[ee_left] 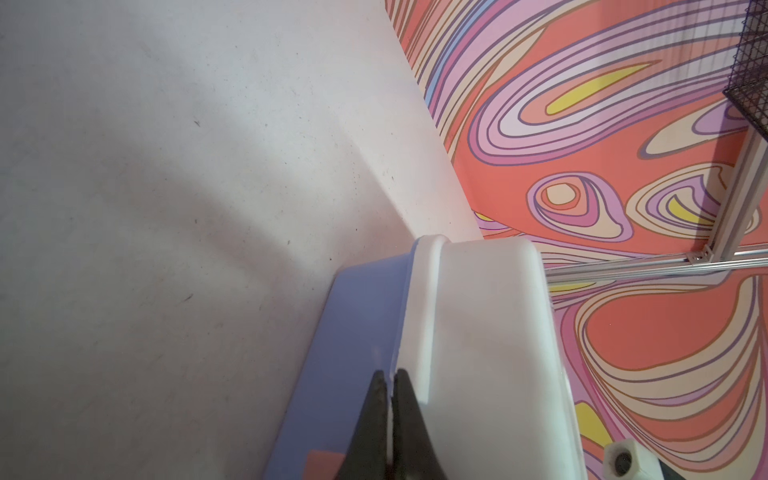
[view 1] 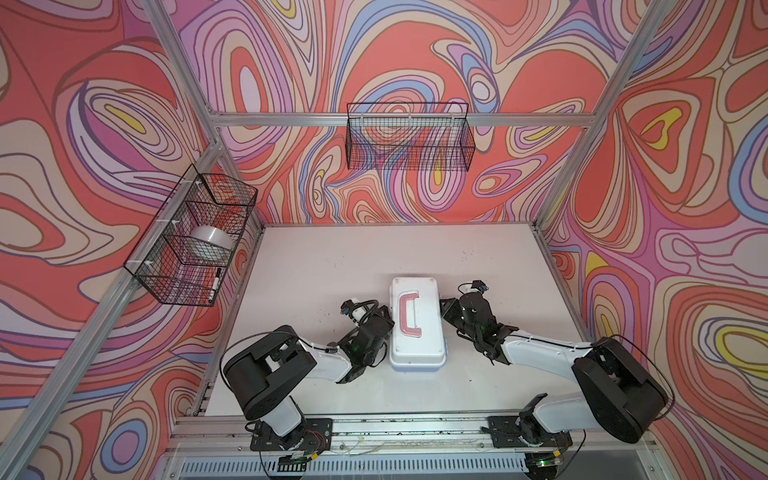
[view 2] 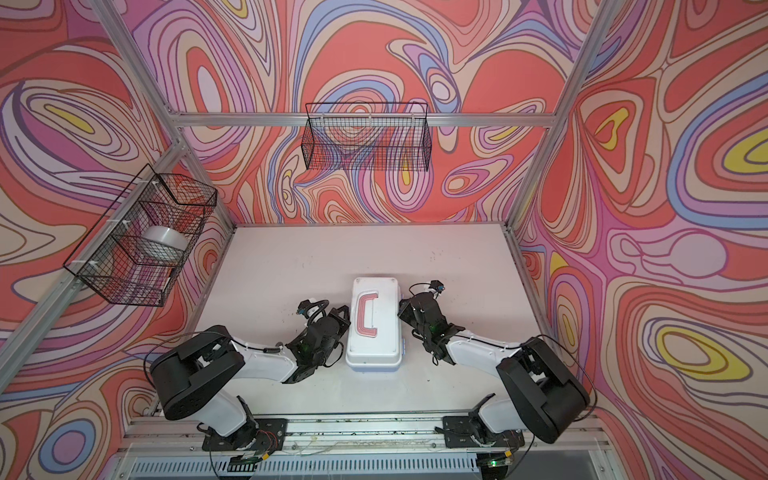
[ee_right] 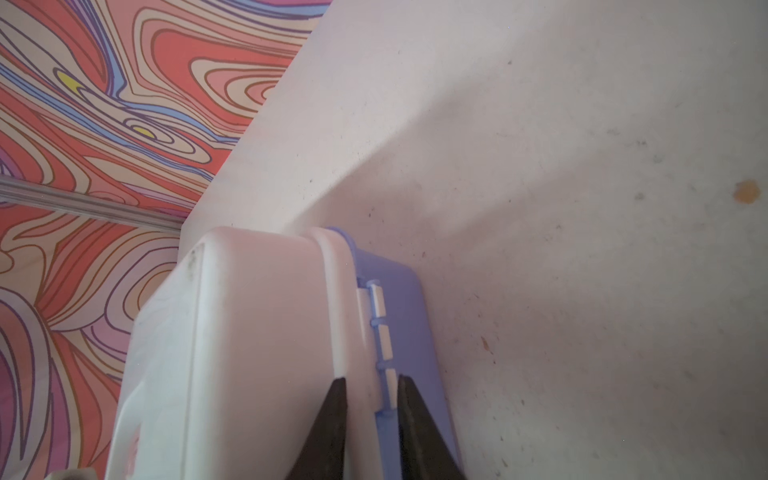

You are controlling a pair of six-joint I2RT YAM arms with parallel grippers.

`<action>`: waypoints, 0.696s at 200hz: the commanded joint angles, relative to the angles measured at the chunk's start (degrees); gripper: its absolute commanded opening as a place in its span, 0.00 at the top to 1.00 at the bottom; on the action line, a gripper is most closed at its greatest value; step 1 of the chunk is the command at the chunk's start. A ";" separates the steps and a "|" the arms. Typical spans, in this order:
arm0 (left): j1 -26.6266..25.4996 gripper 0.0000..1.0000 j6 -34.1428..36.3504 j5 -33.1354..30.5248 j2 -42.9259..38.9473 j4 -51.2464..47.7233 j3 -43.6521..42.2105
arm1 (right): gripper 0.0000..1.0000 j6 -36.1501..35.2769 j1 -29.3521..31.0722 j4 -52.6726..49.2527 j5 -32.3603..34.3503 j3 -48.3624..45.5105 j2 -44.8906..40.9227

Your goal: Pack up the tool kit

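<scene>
The tool kit [view 1: 415, 328] [view 2: 374, 332] lies closed mid-table: white rounded lid, pink-red handle [view 1: 409, 313] on top, light blue base [ee_left: 353, 324] [ee_right: 409, 311]. No loose tools show. My left gripper [view 1: 388, 316] [view 2: 345, 314] [ee_left: 390, 374] is shut, its tips against the kit's left side at the seam between lid and base. A red latch patch shows beside it. My right gripper [view 1: 444, 308] [view 2: 401, 308] [ee_right: 370, 380] is at the kit's right side, jaws narrowly apart with the lid's rim and the hinge [ee_right: 380, 316] between them.
A black wire basket [view 1: 409, 137] hangs on the back wall. Another [view 1: 191, 237] on the left wall holds a white roll [view 1: 212, 243] and a marker [view 1: 216, 282]. The white table [view 1: 332, 257] is fenced by aluminium frame posts.
</scene>
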 commanded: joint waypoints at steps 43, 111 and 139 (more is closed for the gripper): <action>-9.34 0.91 -0.01 27.01 9.21 4.79 6.17 | 0.77 -0.16 9.95 -3.01 -19.40 -0.52 10.49; -10.44 0.86 1.92 24.29 6.56 -0.15 6.14 | 0.77 3.88 15.05 1.86 -17.05 1.67 15.79; -8.48 0.83 2.69 24.27 4.47 -0.32 4.05 | 0.77 5.97 15.03 1.01 -14.11 -0.68 12.72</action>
